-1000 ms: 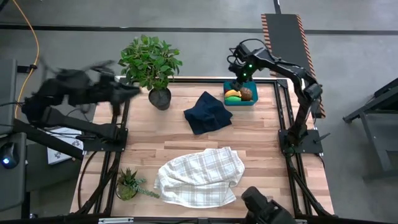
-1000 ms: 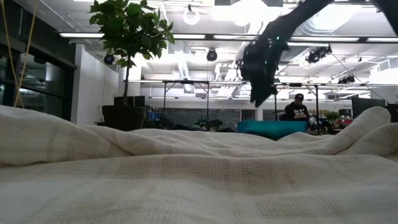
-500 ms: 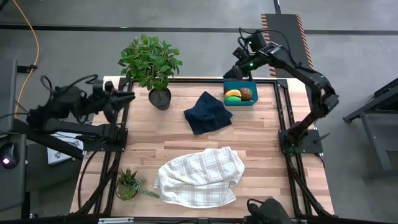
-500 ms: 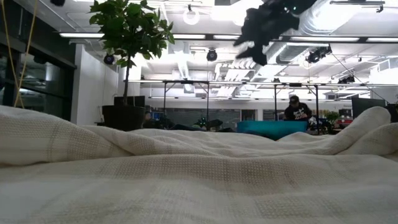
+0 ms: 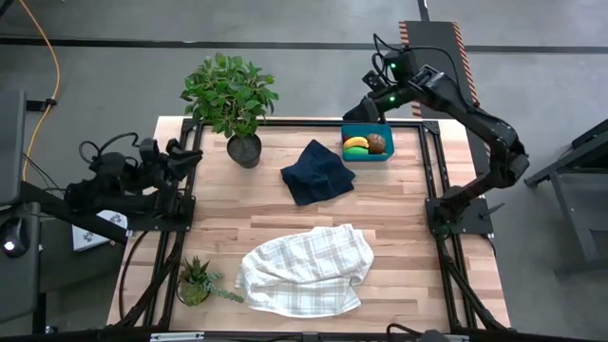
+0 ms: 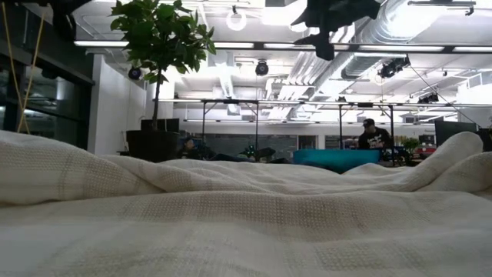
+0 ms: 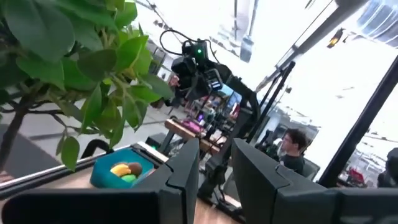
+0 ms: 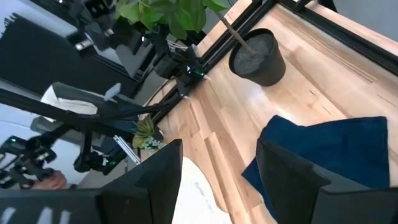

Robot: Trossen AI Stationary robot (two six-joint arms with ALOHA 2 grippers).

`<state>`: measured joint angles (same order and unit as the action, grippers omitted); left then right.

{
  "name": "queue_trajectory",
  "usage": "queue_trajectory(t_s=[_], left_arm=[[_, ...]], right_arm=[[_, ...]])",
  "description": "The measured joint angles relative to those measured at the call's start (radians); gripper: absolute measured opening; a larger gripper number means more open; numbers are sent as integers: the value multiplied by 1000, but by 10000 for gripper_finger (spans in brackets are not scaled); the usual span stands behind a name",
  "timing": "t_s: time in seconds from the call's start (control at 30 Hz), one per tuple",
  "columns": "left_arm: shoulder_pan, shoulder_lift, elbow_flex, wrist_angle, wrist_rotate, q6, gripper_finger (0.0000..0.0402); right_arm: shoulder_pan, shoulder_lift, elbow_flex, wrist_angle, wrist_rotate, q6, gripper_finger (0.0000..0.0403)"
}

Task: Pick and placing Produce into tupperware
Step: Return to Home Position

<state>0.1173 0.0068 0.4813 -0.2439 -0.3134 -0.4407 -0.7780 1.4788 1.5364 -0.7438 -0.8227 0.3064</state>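
Observation:
The teal tupperware stands at the table's far right. In it lie a yellow banana, a green piece and a brown kiwi-like piece. The box also shows in the left wrist view and in the low view. No orange piece or cherries show. My right gripper is open and empty, raised high just beyond the box's far side; the low view shows it near the ceiling line. My left gripper is mostly shut and empty beside the table's left edge, by the tall plant.
A tall potted plant stands at the far left. A crumpled navy cloth lies mid-table, and a white checked cloth lies near the front edge. A small plant sits at the near left. A person is in the room behind.
My right gripper has risen from just above the tupperware and drawn a little toward the far edge. My left arm has pulled back toward the table's left edge and settled there. The produce in the box has stayed put.

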Motion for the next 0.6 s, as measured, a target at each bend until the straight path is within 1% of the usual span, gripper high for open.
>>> queue_trajectory(t_s=[0.13, 0.37, 0.6], left_arm=[[0, 1, -73, 100, 18, 21, 83], [0, -2, -234, 343, 51, 35, 83], [0, -1, -315, 521, 174, 68, 83]], right_arm=[[0, -17, 0, 0, 0, 33, 197], [0, -29, 0, -17, 0, 55, 197], [0, -29, 0, -37, 0, 55, 197]])
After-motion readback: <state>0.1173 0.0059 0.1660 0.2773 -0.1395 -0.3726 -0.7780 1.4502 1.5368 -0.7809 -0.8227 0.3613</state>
